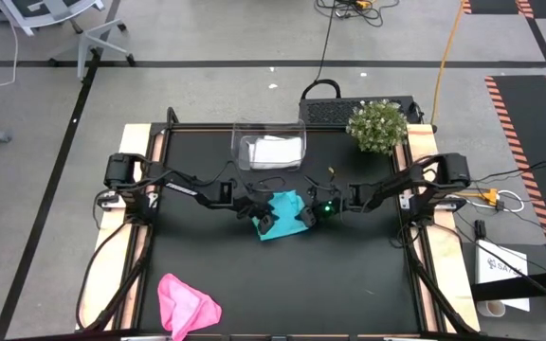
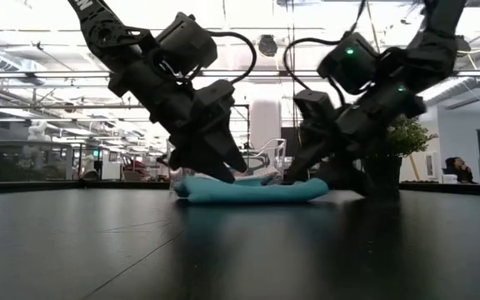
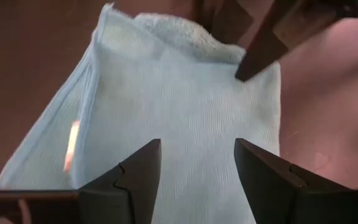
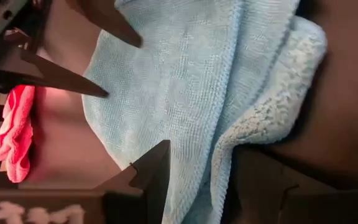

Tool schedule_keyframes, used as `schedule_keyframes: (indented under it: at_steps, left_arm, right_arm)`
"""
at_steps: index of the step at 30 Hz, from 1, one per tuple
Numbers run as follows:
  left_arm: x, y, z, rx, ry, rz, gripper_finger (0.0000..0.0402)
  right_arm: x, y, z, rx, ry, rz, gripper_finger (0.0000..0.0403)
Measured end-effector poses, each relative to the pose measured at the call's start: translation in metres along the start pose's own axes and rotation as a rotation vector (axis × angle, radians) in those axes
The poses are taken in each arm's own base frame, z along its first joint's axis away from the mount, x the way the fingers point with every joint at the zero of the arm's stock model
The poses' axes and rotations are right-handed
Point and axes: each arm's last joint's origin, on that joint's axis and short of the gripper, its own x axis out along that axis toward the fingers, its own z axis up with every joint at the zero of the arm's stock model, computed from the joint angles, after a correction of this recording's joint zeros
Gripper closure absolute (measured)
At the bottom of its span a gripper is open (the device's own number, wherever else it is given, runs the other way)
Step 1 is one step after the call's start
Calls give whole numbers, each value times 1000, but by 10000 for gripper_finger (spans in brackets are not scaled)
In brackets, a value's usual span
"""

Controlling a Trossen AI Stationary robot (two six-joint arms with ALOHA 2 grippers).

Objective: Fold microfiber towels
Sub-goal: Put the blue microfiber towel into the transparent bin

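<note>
The teal towel (image 1: 283,210) lies folded and flat on the black table top, mid-table; the low view shows it as a low pad (image 2: 252,191). My left gripper (image 3: 196,155) comes in from the table's left, open, its tips down on the towel's left part. My right gripper (image 4: 197,168) comes in from the right, open, astride the towel's doubled right edge. The pink towel (image 1: 186,303) lies crumpled near the table's near left corner. A pale towel (image 1: 275,150) lies inside the clear tub. My left gripper slants down from the table's left, and its two spread fingertips (image 3: 146,154) stand on the towel's upper layer (image 3: 191,118). Nothing is pinched between them, and the cloth lies flat on the table. My right gripper slants down from the table's right. Its open fingers (image 4: 156,163) stand on either side of the towel's doubled edge (image 4: 224,140), where the fluffy under layer shows. One tip meets the cloth in the left wrist view (image 3: 241,76). The towel stays flat.
The clear tub (image 1: 267,138) stands at the table's far middle. A potted plant (image 1: 377,126) stands at the far right corner. The two grippers are close together over the towel. Bare black table (image 1: 349,284) lies toward the near edge.
</note>
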Motion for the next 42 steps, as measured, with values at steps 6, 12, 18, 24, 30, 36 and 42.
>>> schedule_keyframes:
  at_steps: [6, 12, 18, 24, 30, 36, 42]
  left_arm:
    - [0, 1, -2, -10, 17, 19, 195]
    - [0, 2, -3, -27, 21, 30, 195]
    - [0, 5, -2, -88, 26, 31, 195]
    - [0, 4, -3, -97, 46, 18, 195]
    - [0, 2, -5, -149, 104, -63, 195]
    - [-1, 1, -8, -178, 177, -126, 195]
    - [-30, -10, 11, -190, 194, -350, 195]
  right_arm:
    - [21, 11, 9, -71, 21, 22, 248]
    - [24, 10, 10, -82, 21, -12, 277]
    - [24, 8, 8, -97, 34, -33, 381]
    - [23, 7, 8, -109, 36, -38, 400]
    - [23, 8, 8, -105, 36, -38, 402]
    - [18, 13, 11, -108, 12, -9, 402]
    - [4, 18, 20, -128, -9, -4, 402]
